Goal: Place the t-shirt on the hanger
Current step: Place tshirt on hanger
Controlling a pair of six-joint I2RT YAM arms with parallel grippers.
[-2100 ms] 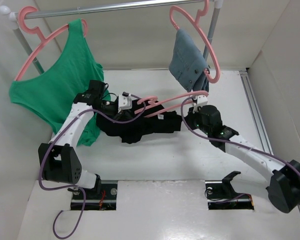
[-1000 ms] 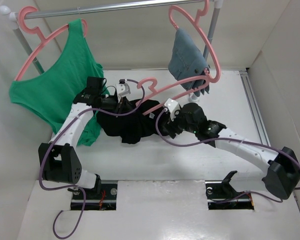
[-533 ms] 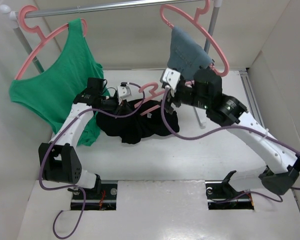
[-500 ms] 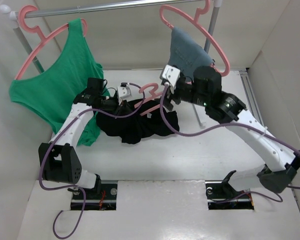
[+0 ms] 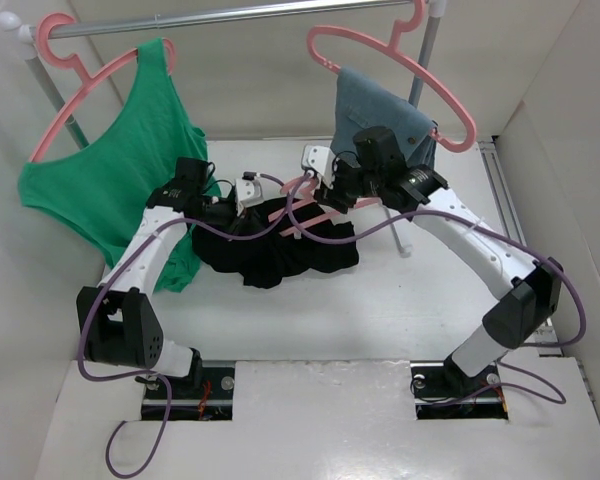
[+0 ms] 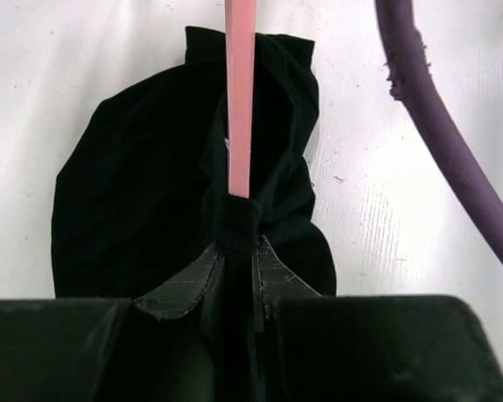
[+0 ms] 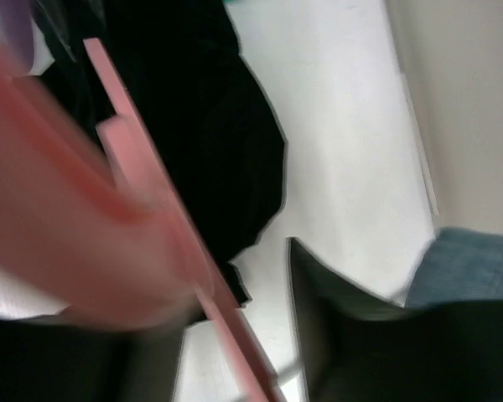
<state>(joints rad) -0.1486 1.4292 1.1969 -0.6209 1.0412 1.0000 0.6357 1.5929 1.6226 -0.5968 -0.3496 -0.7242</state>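
The task is judged to be at an early stage. The t-shirt (image 5: 280, 255) is seen as a crumpled heap on the table (image 5: 380, 310), and the hanger (image 5: 298, 207) is held low over its upper edge. One end of the hanger can be seen to run under the cloth, so the threading is taken as begun, and the spreading of the shoulders and the hanging are taken as not yet done.

The left gripper (image 6: 235, 251) is pressed together on the t-shirt's black cloth. The right gripper (image 5: 325, 188) is placed at the hook end, at 2 o'clock of the heap. Its wrist view is blurred. The bar is seen running past one dark finger, but whether the jaws are spread or clamped cannot be told.

The t-shirt is a soft, matt black knit, rumpled into rounded folds with no clear outline. The hanger is smooth, stiff, salmon-pink plastic, narrow and flat-sided, with curved shoulders.

A green top (image 5: 110, 170) on a like hanger is hung at 10 o'clock of the heap, and denim (image 5: 375, 105) at 1 o'clock, both from a metal rail (image 5: 230, 18). A thick purple cable (image 6: 427, 142) is seen beside the left wrist.
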